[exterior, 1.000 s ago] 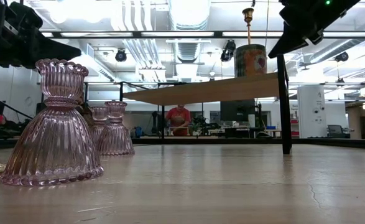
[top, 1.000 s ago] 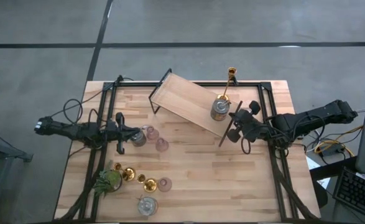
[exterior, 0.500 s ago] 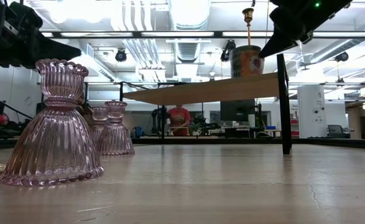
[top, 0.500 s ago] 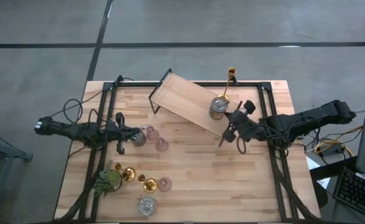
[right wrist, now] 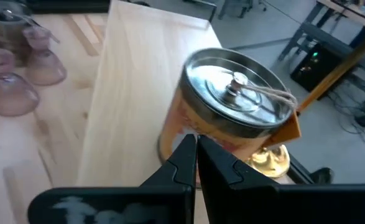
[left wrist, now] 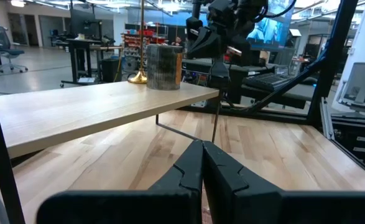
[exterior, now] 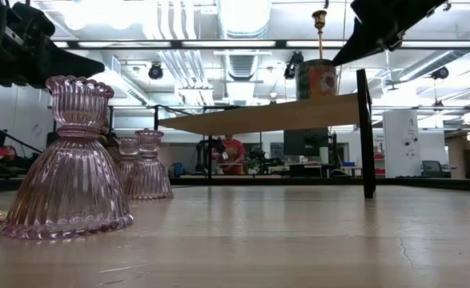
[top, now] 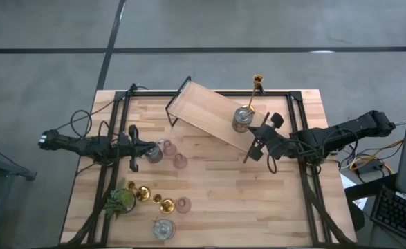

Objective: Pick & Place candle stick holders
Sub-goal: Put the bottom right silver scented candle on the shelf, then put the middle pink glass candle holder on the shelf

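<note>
A tilted wooden shelf (top: pixel 206 114) stands at the table's far middle. On it stand a squat silvery round holder (top: pixel 243 119) and a slim gold candlestick (top: pixel 253 93). My right gripper (top: pixel 258 140) is shut and empty, hovering just to the right of the silvery holder (right wrist: pixel 232 118). My left gripper (top: pixel 142 149) is shut at the table's left, beside another silvery holder (top: pixel 154 153). Pink glass cups (top: pixel 167 147) (top: pixel 180 161) (top: pixel 183 205) stand on the table. Two gold candlesticks (top: pixel 142 193) (top: pixel 165 205) and a third silvery holder (top: pixel 164 228) stand near the front left.
A small green plant (top: pixel 120 200) stands at the front left beside the gold candlesticks. The shelf's black wire legs (exterior: pixel 367 132) reach down to the table. Bare wood lies across the table's middle and right front (top: pixel 258 200). A person (exterior: pixel 232 154) shows far off in the room.
My right gripper has moved a little toward the table's left, closer to the silvery holder on the shelf, and has risen slightly. My left arm has kept still.
</note>
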